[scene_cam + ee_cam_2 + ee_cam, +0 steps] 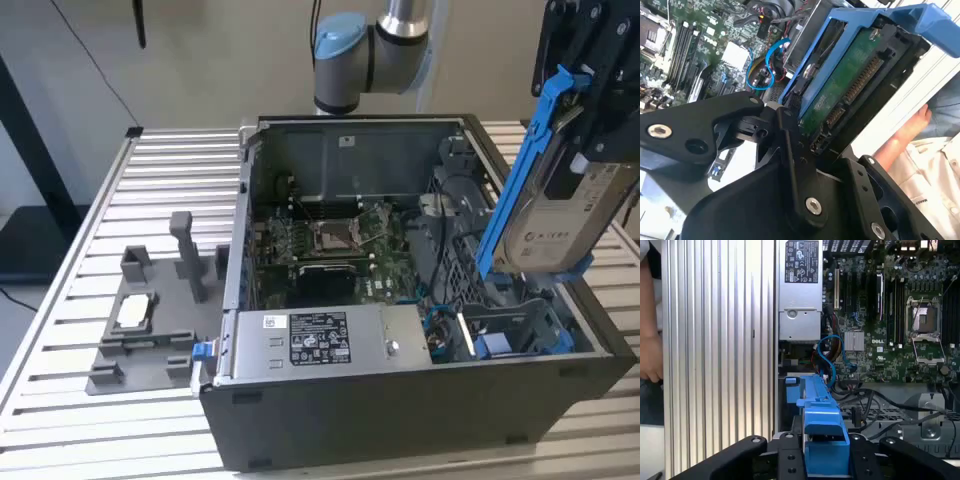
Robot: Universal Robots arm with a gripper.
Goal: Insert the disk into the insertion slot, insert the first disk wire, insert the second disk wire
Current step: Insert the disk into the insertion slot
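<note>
1. Now clamped tight on the disk (560,215), by its blue frame, in the gripper (592,120), high over the open computer case (400,420) at the exterior view's right.
2. Hangs steeply tilted, well apart from the insertion slot (515,325) in the case's corner below.
3. Risks jamming or scraping on the bay's rim if lowered at that slant, given so snug a fit.
4. Could catch the blue cables (827,352) looping just beside the bay.
5. May twist in the grip, even with the disk's whole thickness pinched.
6. Calls for care near a person's hand (650,357) at the edge of the table (715,340).
</note>
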